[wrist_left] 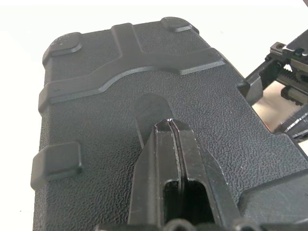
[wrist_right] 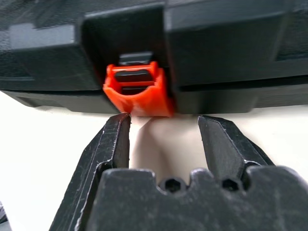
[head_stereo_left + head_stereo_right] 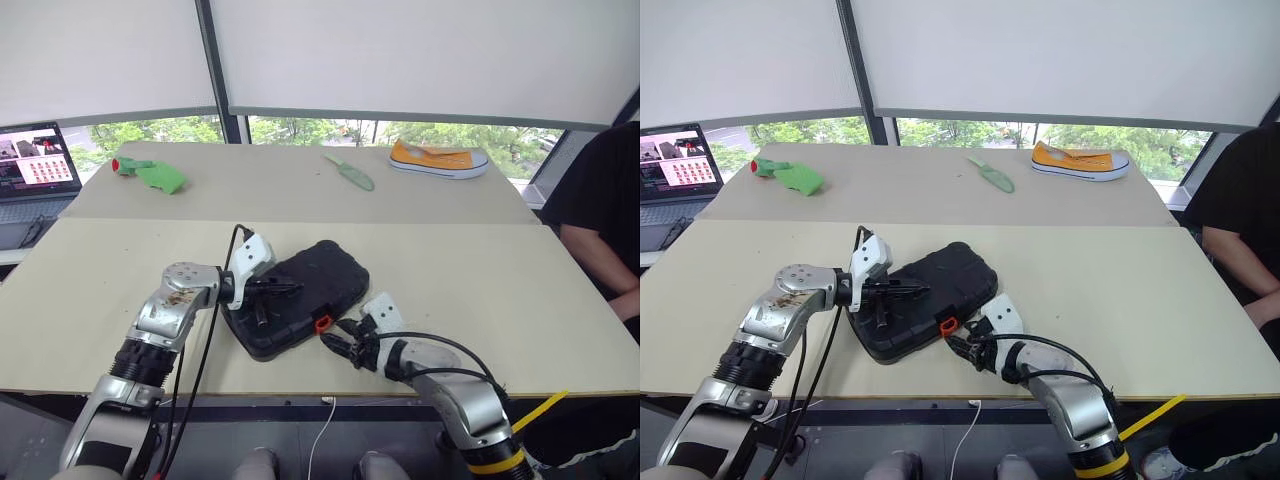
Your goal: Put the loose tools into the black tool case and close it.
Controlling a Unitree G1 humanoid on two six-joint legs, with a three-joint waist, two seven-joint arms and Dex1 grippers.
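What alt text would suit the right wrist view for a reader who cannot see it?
The right gripper, its two black fingers apart, points at the orange latch on the front edge of the closed black tool case. The fingers hold nothing, and the case lies on a pale table.

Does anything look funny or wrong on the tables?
Yes. An orange shoe lies on the far table near two green items, which is odd. The black tool case sits crooked, and its orange latch hangs outward, apparently unfastened.
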